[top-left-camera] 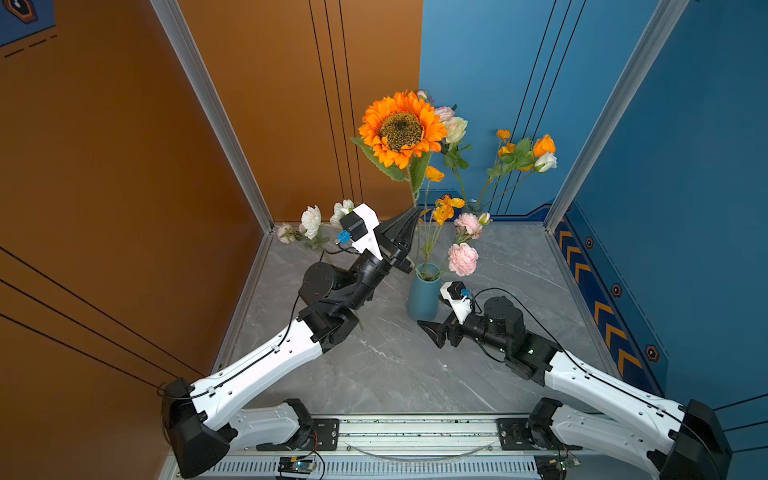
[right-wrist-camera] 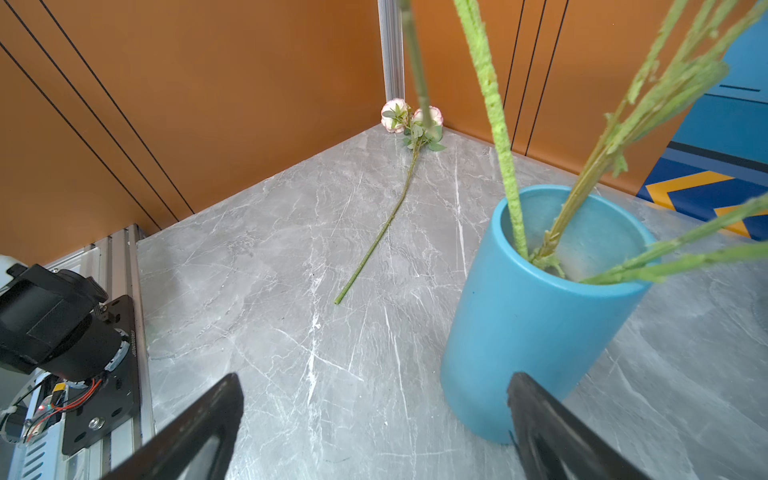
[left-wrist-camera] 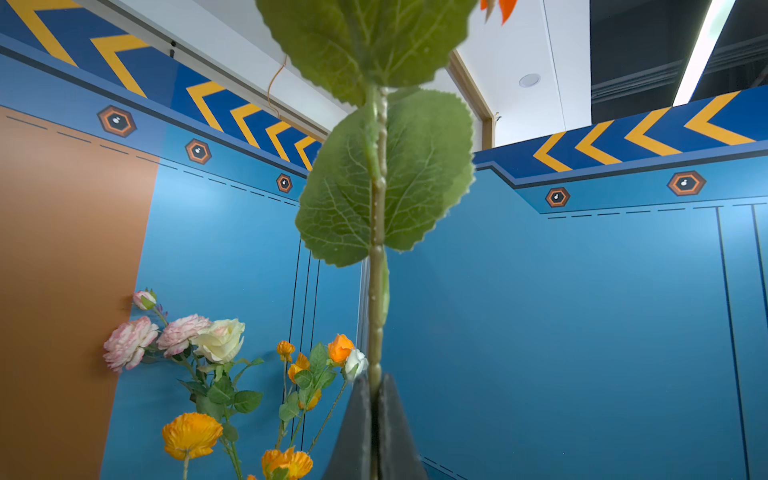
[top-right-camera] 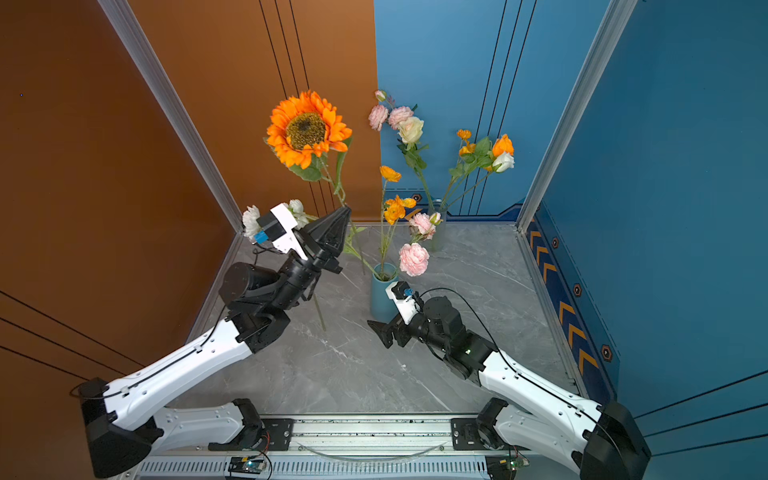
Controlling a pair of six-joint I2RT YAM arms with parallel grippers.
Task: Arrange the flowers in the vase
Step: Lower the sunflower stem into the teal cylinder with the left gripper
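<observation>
Top views overlook the whole table (top-left-camera: 395, 365); wrist views close.

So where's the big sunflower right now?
In both top views the sunflower is held aloft near the middle, its stem pinched in the left gripper, just left of the blue vase.

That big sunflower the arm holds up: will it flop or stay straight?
Probably top-heavy: the sunflower carries a large bloom on a thin stem, clamped well below by the left end effector. It likely sways when moved. The stem stands fairly straight, so it seems stiff.
</observation>
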